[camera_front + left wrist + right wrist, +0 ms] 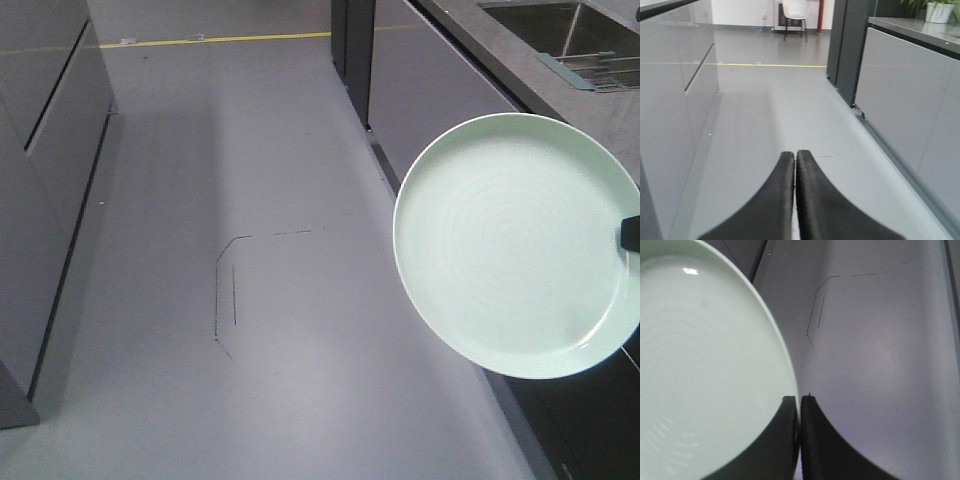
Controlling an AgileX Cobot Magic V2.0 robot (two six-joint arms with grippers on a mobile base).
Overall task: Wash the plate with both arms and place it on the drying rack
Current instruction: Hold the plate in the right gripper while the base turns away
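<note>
The left arm's black claw (795, 154) points along the grey floor (780, 115), its fingers pressed together on nothing. To the right, the round pale mint-green plate (510, 240) hangs in the air beside the dark grey tabletop (600, 115), its right rim pinched by the right arm's black claw (800, 397). Further right, the steel-rod drying rack (598, 70) with grey-blue ends sits at the steel sink basin (550, 30).

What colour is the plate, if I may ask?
The plate is pale mint green, faintly ringed; front view shows it best.
</note>
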